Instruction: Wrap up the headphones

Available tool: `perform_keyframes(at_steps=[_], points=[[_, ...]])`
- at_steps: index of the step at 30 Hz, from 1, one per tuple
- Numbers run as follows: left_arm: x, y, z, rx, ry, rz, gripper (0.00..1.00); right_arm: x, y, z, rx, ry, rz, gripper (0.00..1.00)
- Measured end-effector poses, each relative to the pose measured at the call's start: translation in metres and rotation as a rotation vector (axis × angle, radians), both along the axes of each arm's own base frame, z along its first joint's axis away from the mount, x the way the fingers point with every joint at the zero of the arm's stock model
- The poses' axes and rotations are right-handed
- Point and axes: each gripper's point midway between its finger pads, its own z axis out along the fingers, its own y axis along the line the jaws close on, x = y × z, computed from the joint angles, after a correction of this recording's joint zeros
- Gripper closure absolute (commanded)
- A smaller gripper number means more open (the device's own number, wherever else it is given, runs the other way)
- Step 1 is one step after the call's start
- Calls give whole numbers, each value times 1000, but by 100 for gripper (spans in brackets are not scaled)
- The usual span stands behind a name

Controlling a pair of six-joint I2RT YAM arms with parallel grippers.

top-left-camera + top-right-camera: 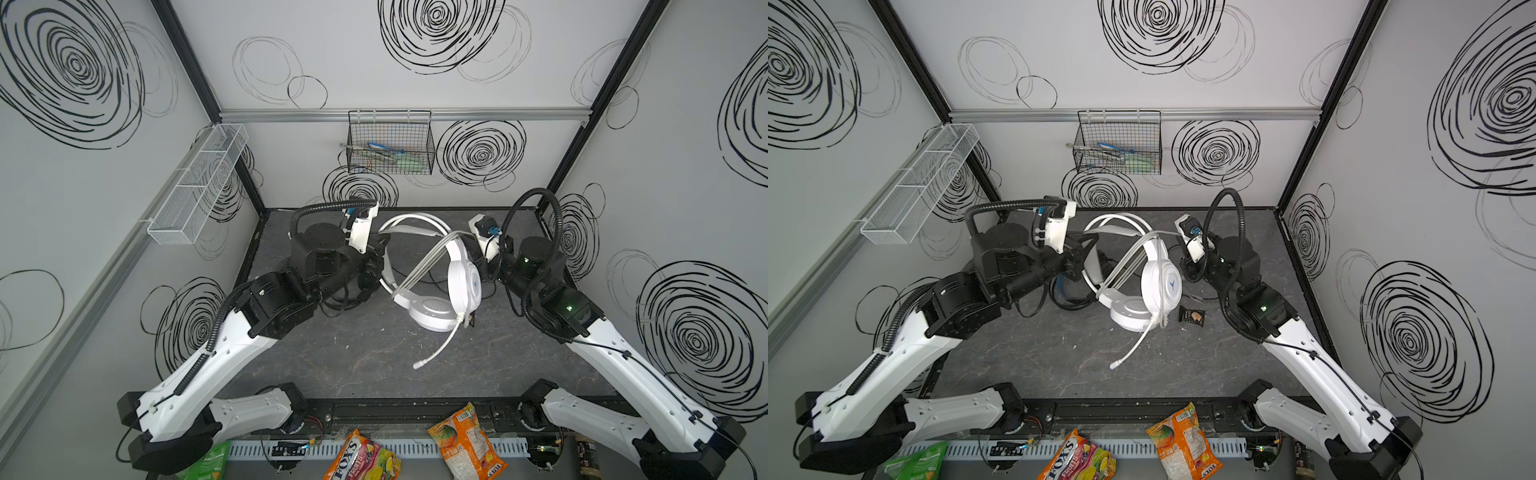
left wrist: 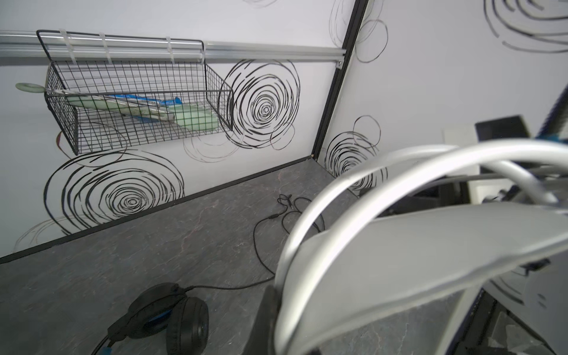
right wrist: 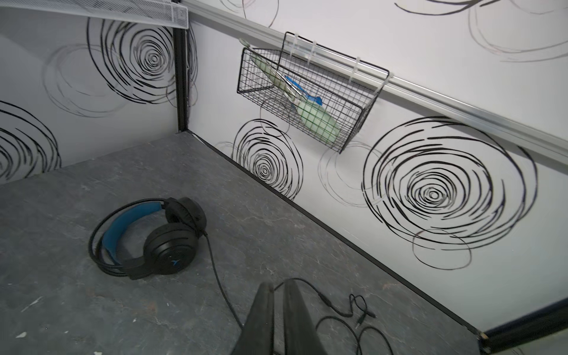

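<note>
**Item 1 — white headset**, blue logo on one cup.
- Location: forward of the black wire basket and below it, over the middle of the table.
- Attitude: the headband arches back toward the basket, and the cups sit at the end away from it. The logo cup stands upright with the other cup pad-up beneath it. From where I stand I cannot tell whether that lower cup touches the table.
- Cable: several strands of white cable lie side by side across the band's opening. The microphone boom trails away from the basket.
- Held by: the left gripper, clamped tight on the headband.
- Also present: the right gripper, just beside the logo cup. Its jaws are drawn almost together with a slit between them. I cannot tell whether anything is pinched there.
- Bearing for the next turn, as I judge it: the headset's long axis runs from basket to front. The cups and cable lie on the right gripper's side, so the right arm is the nearer for leading cable while the left steadies the band.

**Item 2 — black headset**, blue-lined band. It lies flat on the table, left of the basket and forward of it, mostly under the left arm. Its black cable is loose and unwrapped.

**Sundries:** snack packets at the table edge farthest from the basket.
</note>
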Motion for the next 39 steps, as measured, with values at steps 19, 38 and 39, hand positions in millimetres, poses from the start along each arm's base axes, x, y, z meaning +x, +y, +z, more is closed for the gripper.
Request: perform_keyframes(at_steps=[19, 38, 39], points=[[-10, -55, 84, -303, -29, -82, 100, -25, 40, -5, 284, 54, 258, 92], [-6, -51, 122, -459, -52, -50, 100, -53, 40, -28, 380, 117, 353, 69], [-6, -51, 122, -462, -50, -50, 100, -53, 40, -28, 382, 118, 356, 69]])
